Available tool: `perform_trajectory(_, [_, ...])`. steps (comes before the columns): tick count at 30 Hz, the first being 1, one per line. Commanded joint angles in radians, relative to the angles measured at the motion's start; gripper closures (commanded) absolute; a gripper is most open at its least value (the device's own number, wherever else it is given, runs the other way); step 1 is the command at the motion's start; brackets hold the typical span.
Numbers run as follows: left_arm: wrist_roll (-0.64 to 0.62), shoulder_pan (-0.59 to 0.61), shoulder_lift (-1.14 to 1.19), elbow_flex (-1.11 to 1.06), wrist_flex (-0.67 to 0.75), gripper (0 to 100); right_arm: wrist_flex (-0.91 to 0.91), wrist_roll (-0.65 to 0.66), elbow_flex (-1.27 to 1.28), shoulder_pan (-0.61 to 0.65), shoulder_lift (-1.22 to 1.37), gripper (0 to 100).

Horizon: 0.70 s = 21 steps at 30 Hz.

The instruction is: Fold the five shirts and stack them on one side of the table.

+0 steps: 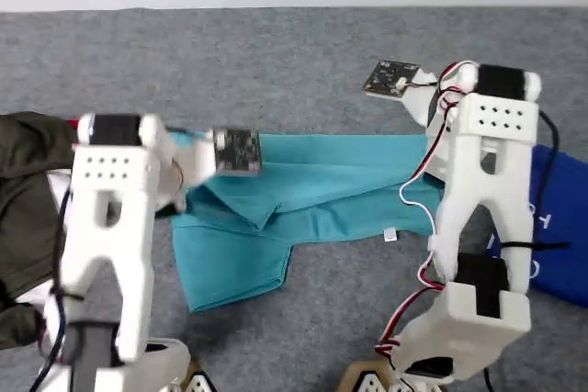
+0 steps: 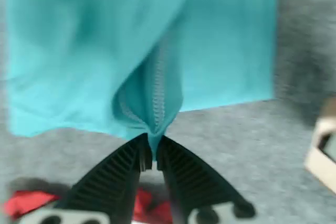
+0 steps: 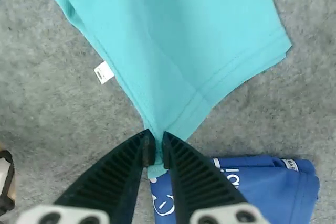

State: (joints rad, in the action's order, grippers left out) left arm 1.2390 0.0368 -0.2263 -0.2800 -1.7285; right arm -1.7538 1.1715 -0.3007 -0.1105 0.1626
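- Teal shirt: lies spread across the middle of the grey table, between the two arms. It is partly doubled over, with loose folds at its left end and a small white label showing at its near edge.
- Left gripper: closed tight on a bunched, stitched fold of the teal cloth at the shirt's left end, with fabric pinched between the fingertips.
- Right gripper: likewise clamped on the shirt, holding a hemmed corner at its right end, just beside the blue shirt.
- Blue shirt: sits at the right side of the table, partly under the right arm. It looks already folded, so this side may be where the stack goes.
- Dark olive garment: heaped at the left edge, with a red cloth just behind the left gripper. Both are probably waiting their turn.
- Step in hand (judgement): a fold of the teal shirt, with both ends gripped for a shared lift.
- Next move (judgement): the left arm needs to swing its end toward the near side while the right holds nearly still, and lay one edge squarely over the other. An uneven pull could drag the shirt askew or slip a corner free.
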Motion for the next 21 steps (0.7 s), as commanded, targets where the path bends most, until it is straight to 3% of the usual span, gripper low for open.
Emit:
perform_trajectory(1, [0.017, -0.002, -0.110, -0.113, -0.031, 100, -0.041, 0.012, -0.006, -0.012, -0.059, 98.7])
perform_trajectory(21, [0.052, -0.006, -0.140, -0.453, -0.029, 100, -0.042, 0.014, 0.094, -0.030, -0.065, 98.7])
